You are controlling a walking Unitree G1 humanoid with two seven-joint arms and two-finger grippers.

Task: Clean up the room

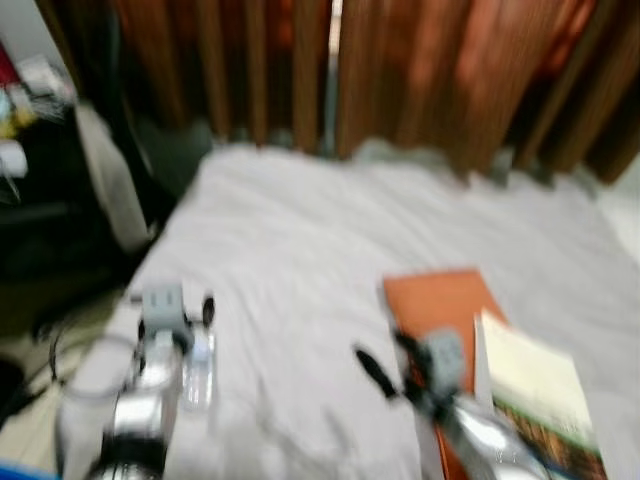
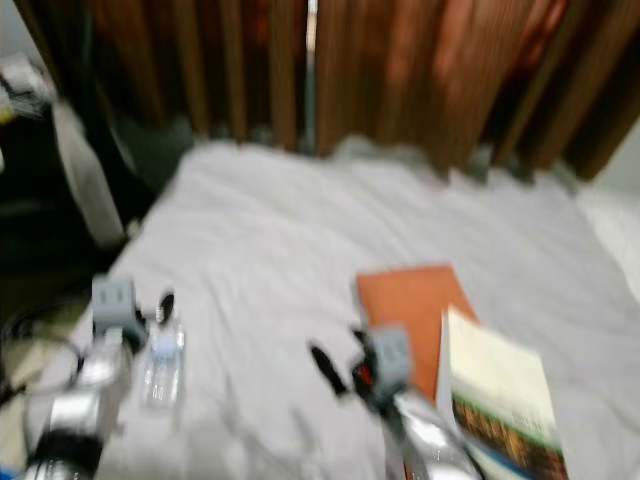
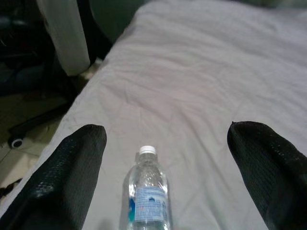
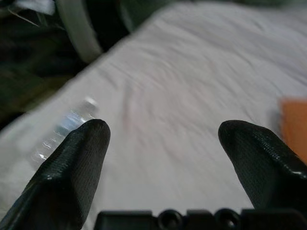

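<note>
A clear plastic water bottle point(image 3: 148, 199) with a white cap lies on the white bed sheet point(image 1: 300, 240) near the bed's left edge. My left gripper point(image 3: 165, 130) hovers well above it, open, and its wrist view shows the bottle between the two fingers without touching them. Toward the right of the bed, my right gripper point(image 1: 390, 365) is open with nothing between its fingers; its wrist view catches the bottle point(image 4: 62, 132) off to one side. An orange book point(image 1: 440, 300) lies flat by the right gripper. A second book point(image 1: 535, 390) with a pale and green cover rests partly on it.
Brown curtains point(image 1: 400, 70) hang behind the bed. Left of the bed stand a chair with a white back point(image 1: 110, 180) and dark furniture point(image 1: 40, 210), with cables on the floor point(image 1: 60, 350). The head views are blurred.
</note>
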